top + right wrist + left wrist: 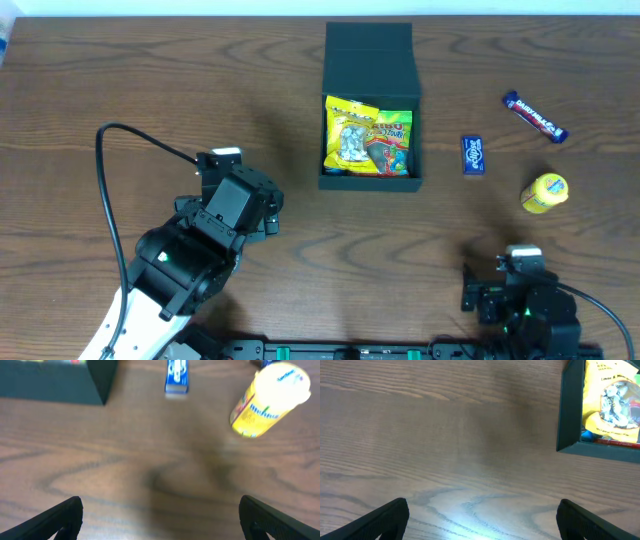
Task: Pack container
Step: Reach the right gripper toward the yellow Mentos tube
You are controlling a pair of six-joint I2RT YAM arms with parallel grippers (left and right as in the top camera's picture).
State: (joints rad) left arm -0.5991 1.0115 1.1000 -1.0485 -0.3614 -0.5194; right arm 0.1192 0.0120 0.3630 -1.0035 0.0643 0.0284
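The container [370, 60] lies with its long axis running straight away from both arms, its flap lid thrown back at the far end and its open mouth facing up. A yellow packet [348, 135] lies inside. It sits ahead and right of the left gripper [480, 522], ahead and left of the right gripper [160, 522]. Both sets of jaws stand wide apart, holding nothing, over the table [445, 435]. A yellow tub [270, 400], possibly on its side, is ahead-right of the right jaws
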